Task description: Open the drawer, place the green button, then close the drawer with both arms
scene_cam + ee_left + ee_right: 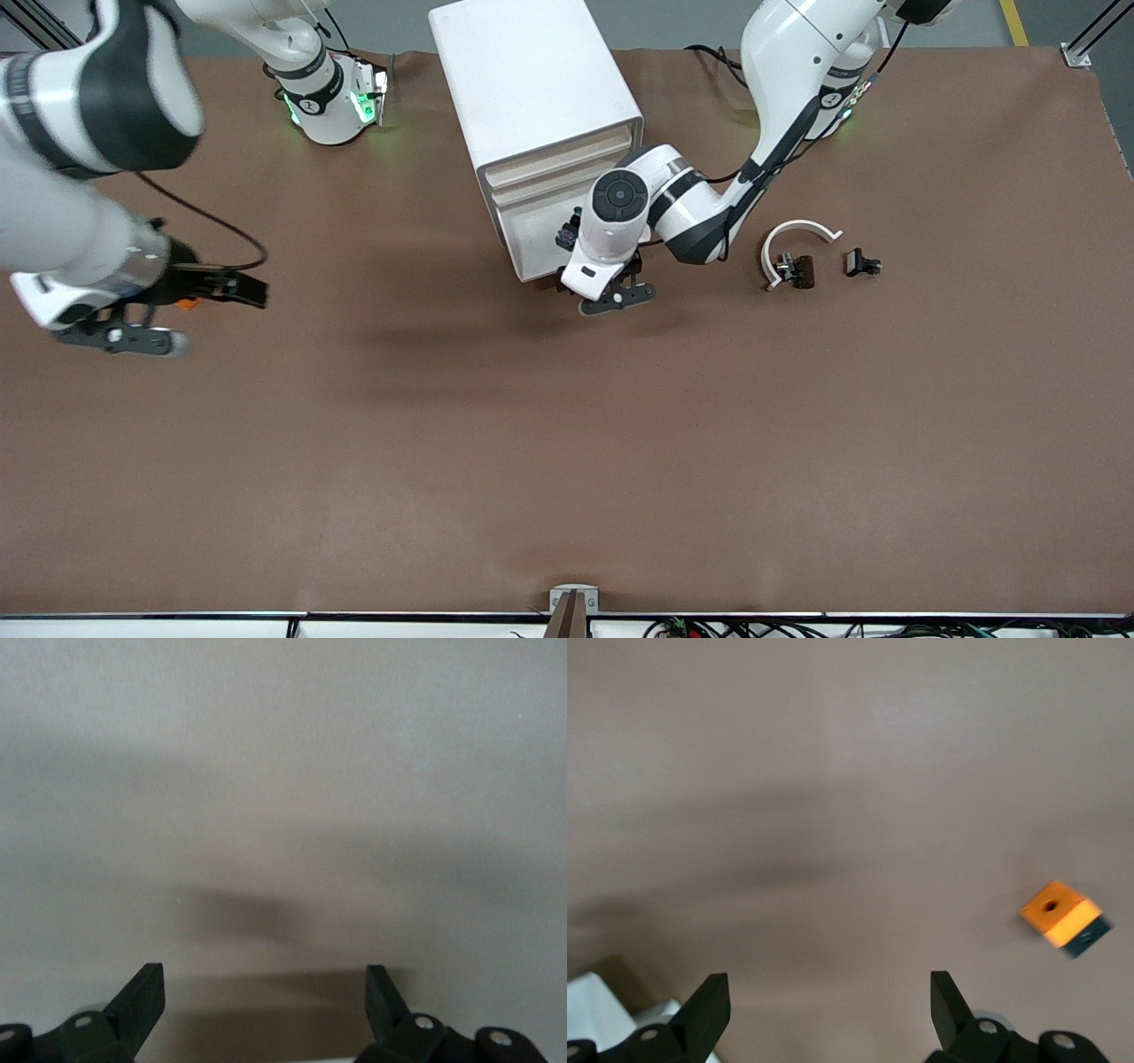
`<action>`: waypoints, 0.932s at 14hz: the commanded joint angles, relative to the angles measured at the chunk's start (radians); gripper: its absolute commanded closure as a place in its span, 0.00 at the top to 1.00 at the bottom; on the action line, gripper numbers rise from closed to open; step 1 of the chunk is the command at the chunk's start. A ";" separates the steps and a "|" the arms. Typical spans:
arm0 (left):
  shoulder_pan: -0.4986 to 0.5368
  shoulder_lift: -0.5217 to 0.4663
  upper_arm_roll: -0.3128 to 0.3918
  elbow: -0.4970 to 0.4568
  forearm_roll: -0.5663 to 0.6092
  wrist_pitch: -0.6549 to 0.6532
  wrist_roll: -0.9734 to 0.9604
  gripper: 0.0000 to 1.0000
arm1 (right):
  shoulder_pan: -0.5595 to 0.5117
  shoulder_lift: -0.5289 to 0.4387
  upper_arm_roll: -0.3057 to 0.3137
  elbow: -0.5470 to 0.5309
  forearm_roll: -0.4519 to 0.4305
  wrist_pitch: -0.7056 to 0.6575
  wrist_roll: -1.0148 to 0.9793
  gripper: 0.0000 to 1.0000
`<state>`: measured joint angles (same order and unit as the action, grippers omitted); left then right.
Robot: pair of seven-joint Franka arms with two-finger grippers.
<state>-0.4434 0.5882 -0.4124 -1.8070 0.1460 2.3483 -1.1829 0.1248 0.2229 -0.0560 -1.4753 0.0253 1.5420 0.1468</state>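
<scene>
button (576,213): tiny, green cap, just beside cabinet (532,115) front | left gripper (617,292): wide open, empty, beside cabinet | right gripper (182,315): wide open, empty, over orange block (1061,916)

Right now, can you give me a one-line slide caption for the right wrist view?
Right tool open and empty over the brown table, with an orange block lying off to one side.

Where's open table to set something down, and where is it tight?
Free: the broad table strip nearer the front camera, between both grippers and the table's edge. Crowded: in front of the drawer cabinet, where the left gripper hangs, and beside it, around the white curved piece.
</scene>
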 commanded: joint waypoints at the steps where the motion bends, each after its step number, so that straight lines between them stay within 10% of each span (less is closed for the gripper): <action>1: 0.015 -0.027 -0.029 -0.032 0.000 -0.006 -0.064 1.00 | -0.097 -0.016 0.021 0.041 0.001 -0.068 -0.157 1.00; 13: 0.015 0.007 -0.094 -0.029 -0.086 -0.053 -0.169 1.00 | -0.228 -0.014 0.021 0.209 -0.041 -0.187 -0.253 1.00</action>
<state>-0.4423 0.5927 -0.4815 -1.8338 0.0873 2.3091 -1.3426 -0.0688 0.2125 -0.0557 -1.3218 -0.0020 1.3937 -0.1058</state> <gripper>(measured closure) 0.000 0.000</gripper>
